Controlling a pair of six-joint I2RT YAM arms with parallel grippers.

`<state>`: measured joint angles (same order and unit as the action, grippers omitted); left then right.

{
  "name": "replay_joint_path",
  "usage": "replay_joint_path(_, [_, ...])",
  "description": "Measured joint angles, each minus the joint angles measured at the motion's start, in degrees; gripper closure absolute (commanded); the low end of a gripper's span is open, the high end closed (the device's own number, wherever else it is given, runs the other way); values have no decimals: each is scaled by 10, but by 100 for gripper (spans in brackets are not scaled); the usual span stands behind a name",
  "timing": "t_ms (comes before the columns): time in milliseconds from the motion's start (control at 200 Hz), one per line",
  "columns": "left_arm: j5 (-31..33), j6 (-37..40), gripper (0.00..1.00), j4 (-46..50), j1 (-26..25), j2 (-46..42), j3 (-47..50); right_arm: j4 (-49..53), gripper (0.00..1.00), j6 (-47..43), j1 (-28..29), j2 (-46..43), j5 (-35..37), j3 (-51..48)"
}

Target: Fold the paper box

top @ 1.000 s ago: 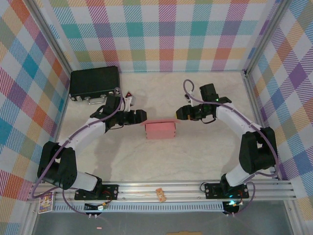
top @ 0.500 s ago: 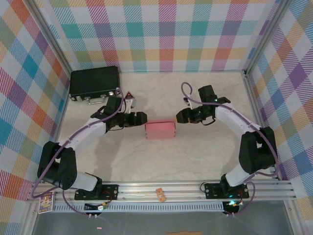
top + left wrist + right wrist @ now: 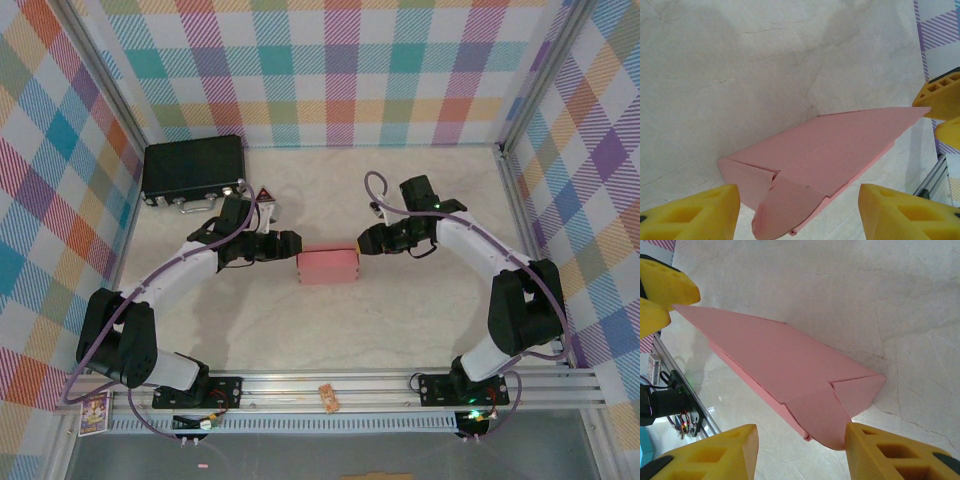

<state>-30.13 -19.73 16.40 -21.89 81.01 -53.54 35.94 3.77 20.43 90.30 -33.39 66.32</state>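
Though low, paper box (image 3: 327, 265) lengthwise left-right.

High rear overhead view, close opposing wrist views, sharing paper box (image 3: 327, 265)

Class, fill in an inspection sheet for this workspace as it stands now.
Surface: pale marbled table.
Job's things: pink paper box at centre, end flaps untucked.
Clutter: black case back left; red triangle beside it.
Grippers: left pincer and right pincer open, each straddling a box end.
Cables: purple cables run along both arms.
Surroundings: checked walls; metal rail at the near edge.
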Motion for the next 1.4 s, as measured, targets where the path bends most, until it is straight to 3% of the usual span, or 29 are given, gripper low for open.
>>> replay_joint_path(555, [13,20,39,35,-10,-26,0,11,52,0,7,0,37,0])
replay_joint_path(895, [13,29,48,46,-21,-26,0,13,61,0,13,0,39,0])
replay_joint_path(1400, [11,29,62,47,-30,-23,-15,17,61,0,23,0,40,0])
